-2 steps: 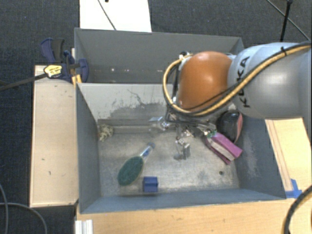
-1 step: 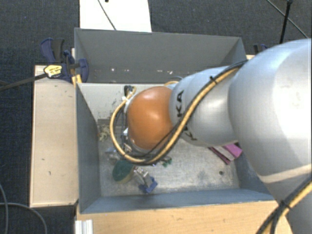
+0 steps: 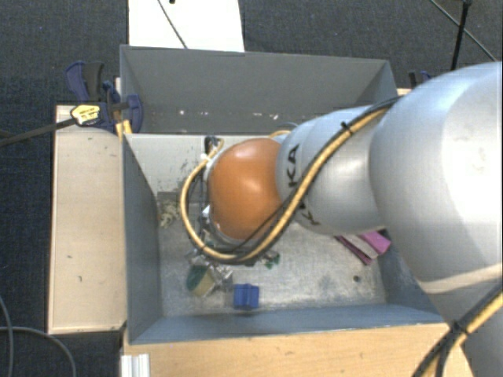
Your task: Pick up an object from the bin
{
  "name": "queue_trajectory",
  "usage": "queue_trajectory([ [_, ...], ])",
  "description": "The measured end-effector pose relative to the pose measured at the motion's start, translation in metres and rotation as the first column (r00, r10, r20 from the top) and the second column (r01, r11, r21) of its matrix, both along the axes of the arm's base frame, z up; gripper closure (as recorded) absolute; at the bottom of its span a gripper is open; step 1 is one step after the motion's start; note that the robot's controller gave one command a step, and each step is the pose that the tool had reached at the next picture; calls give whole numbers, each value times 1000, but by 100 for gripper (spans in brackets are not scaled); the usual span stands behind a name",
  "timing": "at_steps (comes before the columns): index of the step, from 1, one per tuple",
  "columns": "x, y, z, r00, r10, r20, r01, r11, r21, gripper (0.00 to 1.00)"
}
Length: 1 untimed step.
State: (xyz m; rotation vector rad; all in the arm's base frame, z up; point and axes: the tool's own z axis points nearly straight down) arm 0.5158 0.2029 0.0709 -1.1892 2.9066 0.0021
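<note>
My gripper [image 3: 211, 264] reaches down under the orange wrist cover into the front left part of the bin. Right below it lies a small green and tan thing [image 3: 201, 282], touching or nearly touching the gripper's tip; whether it is gripped I cannot tell. A small blue block [image 3: 246, 296] rests just to its right, close to the bin's front wall. A little green piece [image 3: 272, 262] peeks out beside the gripper on the right.
A pink and purple flat thing [image 3: 366, 246] lies at the right, partly under the arm. A small pale object [image 3: 167, 215] sits against the left wall. The arm covers the bin's middle and right.
</note>
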Motion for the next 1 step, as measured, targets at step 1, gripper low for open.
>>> queue_trajectory([
  [1, -5, 0, 132, 999, 31, 8, -31, 1000, 2, 100],
])
